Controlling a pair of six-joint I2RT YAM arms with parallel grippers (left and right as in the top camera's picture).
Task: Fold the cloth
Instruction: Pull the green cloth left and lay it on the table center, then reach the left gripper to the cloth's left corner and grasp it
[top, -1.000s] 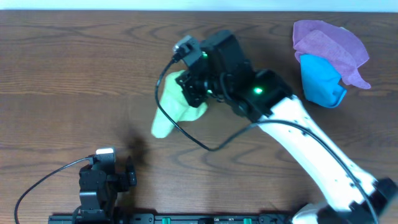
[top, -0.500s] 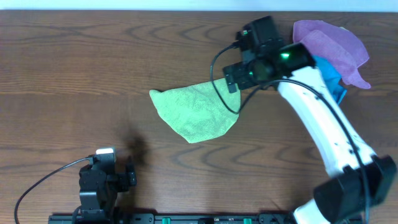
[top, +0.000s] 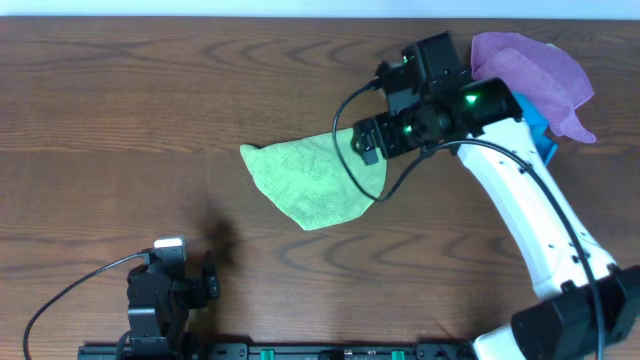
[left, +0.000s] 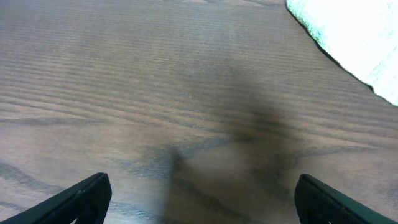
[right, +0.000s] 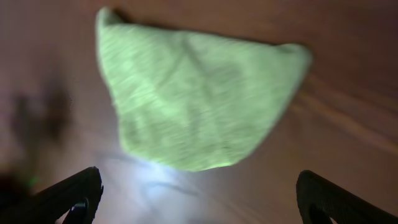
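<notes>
1. Three cloths: one green cloth (top: 318, 185) spread on the table (top: 120, 120), with one purple cloth (top: 530, 70) and one blue cloth (top: 545, 143) beyond its right corner.
2. Two arms: the right gripper (top: 365, 140) hangs over that corner, fingers spread and empty. The left gripper (left: 202, 190) sits near the green cloth's left, also spread.

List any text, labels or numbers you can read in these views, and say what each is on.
None readable. No lettering shows on the cloth, the purple cloth or the table. The green lights on the right arm are plain lights, not signs. The right wrist view is too blurred to show fine print.
</notes>
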